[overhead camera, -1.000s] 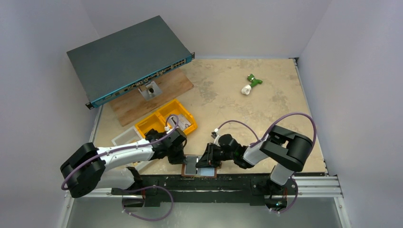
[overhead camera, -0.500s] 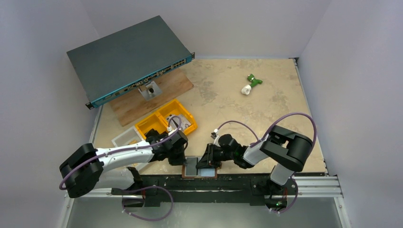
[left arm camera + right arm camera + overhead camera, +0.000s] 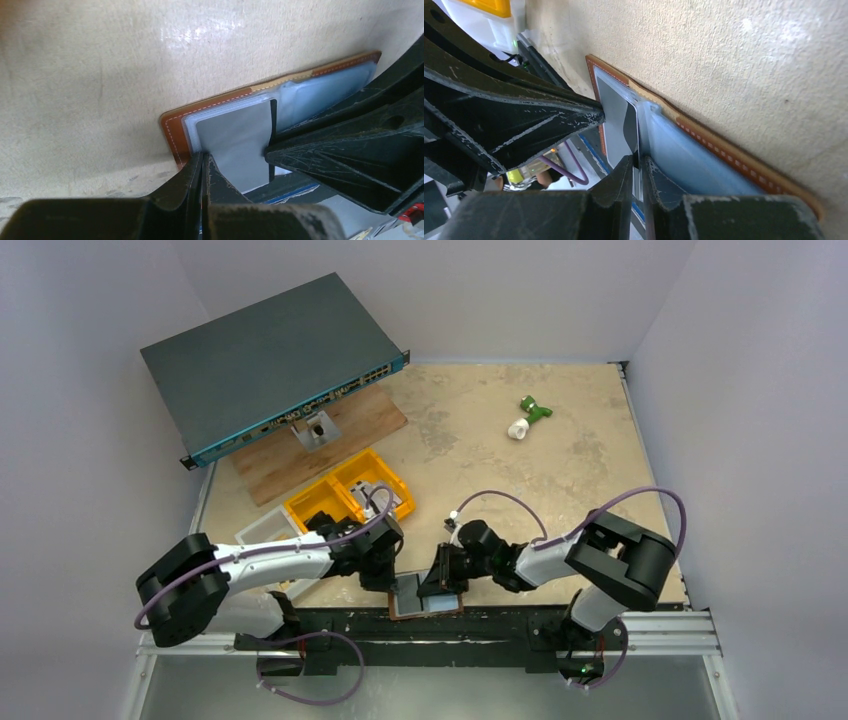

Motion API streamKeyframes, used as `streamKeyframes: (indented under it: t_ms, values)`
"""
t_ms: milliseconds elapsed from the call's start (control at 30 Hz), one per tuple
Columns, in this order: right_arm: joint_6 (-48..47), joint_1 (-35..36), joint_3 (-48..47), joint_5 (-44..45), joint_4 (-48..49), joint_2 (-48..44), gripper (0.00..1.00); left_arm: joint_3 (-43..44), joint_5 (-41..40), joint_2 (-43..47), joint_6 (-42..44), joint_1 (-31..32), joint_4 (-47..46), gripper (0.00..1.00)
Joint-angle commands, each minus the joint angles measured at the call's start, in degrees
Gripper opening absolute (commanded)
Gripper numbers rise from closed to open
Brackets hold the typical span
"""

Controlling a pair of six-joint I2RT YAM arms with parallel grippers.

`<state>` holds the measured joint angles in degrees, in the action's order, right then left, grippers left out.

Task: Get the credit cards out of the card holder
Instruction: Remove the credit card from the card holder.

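Right hand [image 3: 638, 162], jaws all but together, pinches the edge of a grey credit card [image 3: 616, 120] seated in the open card holder [image 3: 709, 140], which lies flat at the near edge of the table [image 3: 520, 450] between your two arms. Your left hand [image 3: 203, 160], fingers pressed together, sets its tips on the holder's corner, apparently to pin it. Extraction looks barely begun. Your next move calls for a straight, level pull along the sleeve, with the left hand stopping the leather from sliding.

stitched leather card holder [image 3: 172, 132], matt grey credit cards [image 3: 235, 140], rough beige table [image 3: 100, 75]
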<state>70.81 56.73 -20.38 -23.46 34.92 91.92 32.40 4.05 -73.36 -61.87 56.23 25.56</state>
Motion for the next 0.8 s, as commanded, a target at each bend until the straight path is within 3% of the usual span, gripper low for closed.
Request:
streamKeyframes:
  t_ms: [0,100,333,767]
  values:
    - [-4.4,0.3,-5.4,7.0,-4.5,-4.4,0.07,1.4,5.9,-3.2,-0.2,3.0,-3.4,0.00]
    - [-5.2,0.3,-5.7,7.4,-5.9,-5.3,0.00,1.6,5.3,-3.7,-0.5,3.0,-2.5,0.00]
    - [-5.2,0.2,-3.7,8.1,-7.9,-7.8,0.00,0.0,0.8,-2.1,-2.8,1.8,1.8,0.00]
    - [-5.7,-1.0,-1.2,11.0,-11.5,-10.7,0.00,-3.2,-0.4,-3.3,-2.3,-0.8,2.1,0.00]
